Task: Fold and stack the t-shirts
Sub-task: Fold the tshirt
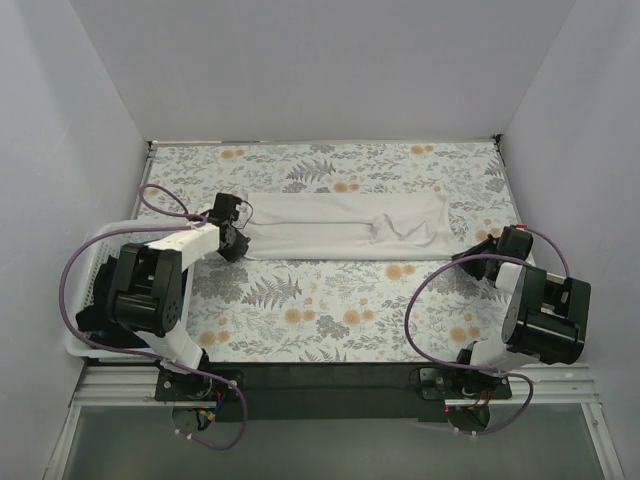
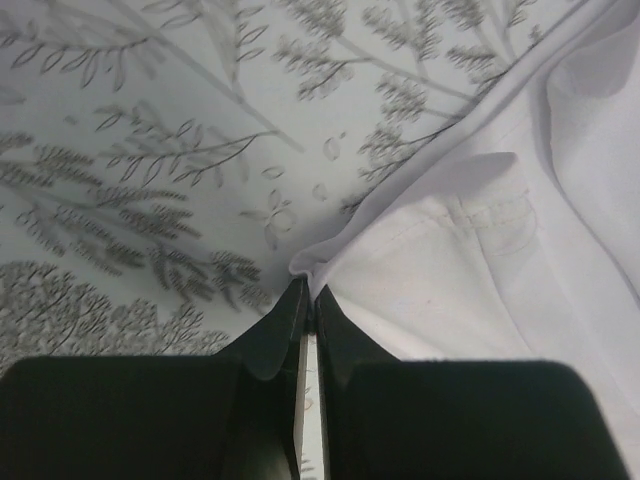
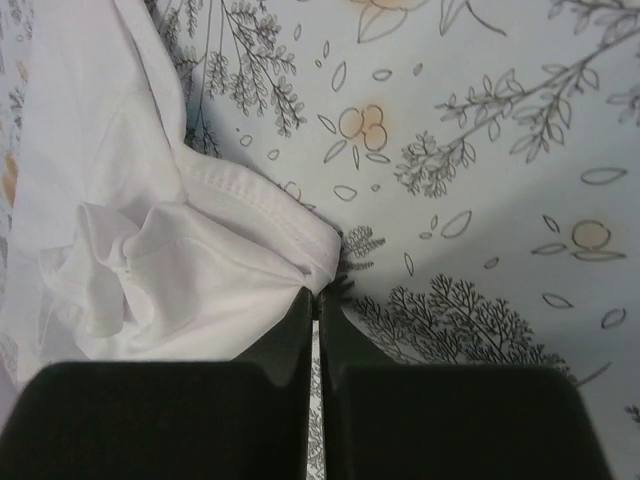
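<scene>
- Basket (image 1: 88, 250): white slotted plastic. It stands well out to the left of my left claw, at the table edge beside my left arm.
- Left claw (image 1: 234, 242): clenched. In the wrist view, both fingers (image 2: 275, 335) are pressed together, and a thin white sliver of cloth shows in the seam between them. The claw is grasping the near left corner of the white t-shirt (image 1: 340, 225).
- White t-shirt, seen from the left claw (image 2: 308, 292): the cloth (image 2: 480, 280) spreads ahead and to the right of the tips. A stitched hem lies just ahead of them on the right. Ahead and to the left there is only the floral tablecloth (image 2: 150, 150).
- White t-shirt, overhead view: a long, flat band lying across the tablecloth (image 1: 330, 300). It runs from my left claw rightward to my right claw. Most of the band is smooth — the part nearer the right claw is rumpled.
- Right claw (image 1: 466, 259): clenched. In the wrist view, its fingers (image 3: 285, 340) are closed against each other, with the shirt's stitched hem corner drawn in at the tips (image 3: 315, 297). The claw is grasping the near right corner of the shirt.
- White t-shirt, seen from the right claw: the cloth (image 3: 100, 150) lies ahead and to the left of the tips. A bunched fold sits just to their left.
- Tablecloth, right wrist view (image 3: 480, 150): bare print ahead and to the right of the tips.
</scene>
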`<state>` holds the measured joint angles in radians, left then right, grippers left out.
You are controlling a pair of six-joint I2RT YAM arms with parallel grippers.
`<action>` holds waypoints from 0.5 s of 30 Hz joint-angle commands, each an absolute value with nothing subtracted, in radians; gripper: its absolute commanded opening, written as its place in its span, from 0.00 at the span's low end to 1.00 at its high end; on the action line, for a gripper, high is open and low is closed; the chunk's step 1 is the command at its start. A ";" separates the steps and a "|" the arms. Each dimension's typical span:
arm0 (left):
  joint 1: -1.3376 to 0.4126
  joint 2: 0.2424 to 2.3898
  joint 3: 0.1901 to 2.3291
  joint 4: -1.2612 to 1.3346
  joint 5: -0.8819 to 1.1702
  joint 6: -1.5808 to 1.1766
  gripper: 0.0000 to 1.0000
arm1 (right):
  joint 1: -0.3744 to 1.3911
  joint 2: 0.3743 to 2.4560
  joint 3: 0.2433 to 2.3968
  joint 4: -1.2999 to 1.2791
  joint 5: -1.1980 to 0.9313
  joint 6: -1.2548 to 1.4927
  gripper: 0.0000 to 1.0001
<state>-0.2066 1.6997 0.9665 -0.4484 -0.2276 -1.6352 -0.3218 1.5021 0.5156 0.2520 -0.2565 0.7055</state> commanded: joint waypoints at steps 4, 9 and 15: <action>-0.190 1.536 0.780 -0.624 -0.221 -1.670 0.01 | -0.337 1.361 0.454 0.002 -0.170 0.626 0.01; -0.192 1.366 0.677 -0.629 -0.146 -1.681 0.15 | -0.337 1.234 0.384 -0.081 -0.153 0.606 0.08; -0.193 1.229 0.725 -0.678 -0.182 -1.638 0.55 | -0.292 1.031 0.414 -0.149 -0.141 0.543 0.36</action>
